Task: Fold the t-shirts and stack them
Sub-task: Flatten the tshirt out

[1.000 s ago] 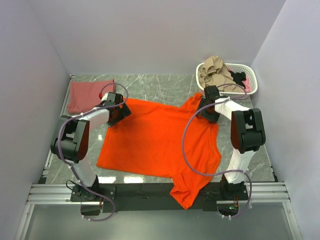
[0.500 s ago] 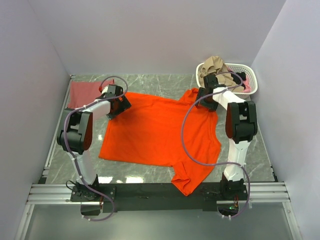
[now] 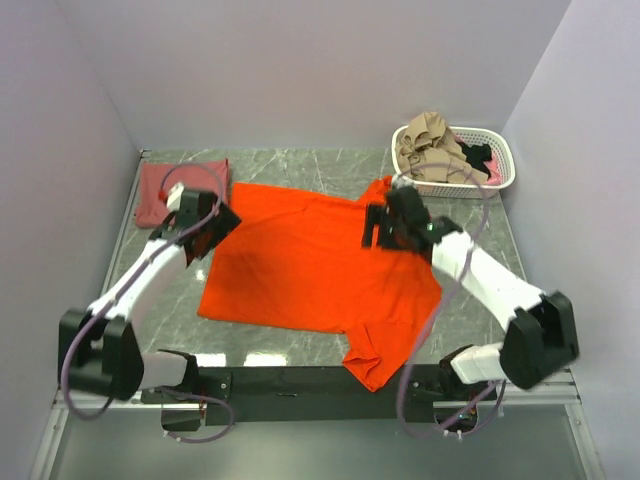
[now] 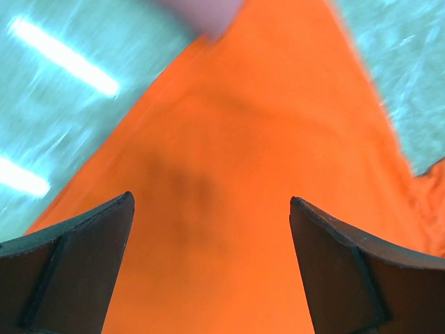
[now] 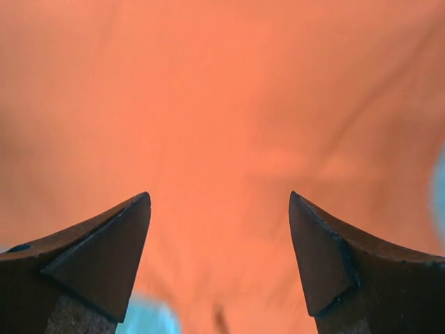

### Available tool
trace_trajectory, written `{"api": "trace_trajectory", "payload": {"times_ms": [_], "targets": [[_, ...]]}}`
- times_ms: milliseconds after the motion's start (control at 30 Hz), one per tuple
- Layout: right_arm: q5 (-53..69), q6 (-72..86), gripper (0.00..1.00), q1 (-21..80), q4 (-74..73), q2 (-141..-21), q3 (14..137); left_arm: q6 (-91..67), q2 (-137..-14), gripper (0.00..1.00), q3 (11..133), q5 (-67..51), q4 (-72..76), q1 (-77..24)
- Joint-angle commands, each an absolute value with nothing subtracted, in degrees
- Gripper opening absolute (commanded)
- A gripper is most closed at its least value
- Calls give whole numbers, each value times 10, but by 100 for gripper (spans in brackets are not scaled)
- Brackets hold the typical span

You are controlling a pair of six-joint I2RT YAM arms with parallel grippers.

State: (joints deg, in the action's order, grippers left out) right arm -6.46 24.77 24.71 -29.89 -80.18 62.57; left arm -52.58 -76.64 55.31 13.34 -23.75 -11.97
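The brick-red t-shirt (image 3: 150, 195) is done: it lies folded to a rectangle at the worktop's (image 3: 300, 165) ten o'clock corner. The orange-red t-shirt (image 3: 320, 270) lies spread flat at the centre, not yet folded, with one sleeve drooping over the edge at six o'clock. The left pincer (image 3: 208, 228) hovers by the shirt's ten o'clock edge and the right pincer (image 3: 385, 228) over its one o'clock shoulder. Both are spread wide, with only cloth below, gripping nothing. More clothes (image 3: 430, 145) sit in the white basket (image 3: 503, 165) at one o'clock. I judge that most of the work lies ahead.
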Motion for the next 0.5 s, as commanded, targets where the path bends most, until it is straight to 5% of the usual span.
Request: {"api": "trace_trajectory", "payload": {"times_ms": [0, 200, 467], "targets": [[-12, 308, 87, 304, -309, -746, 526, -592, -706, 99, 455, 140, -300, -118], [-8, 408, 87, 487, -325, -664, 397, -643, -541, 99, 350, 156, -376, -118], [-90, 510, 86, 636, -399, -701, 391, -716, -481, 99, 305, 192, -438, -118]]}}
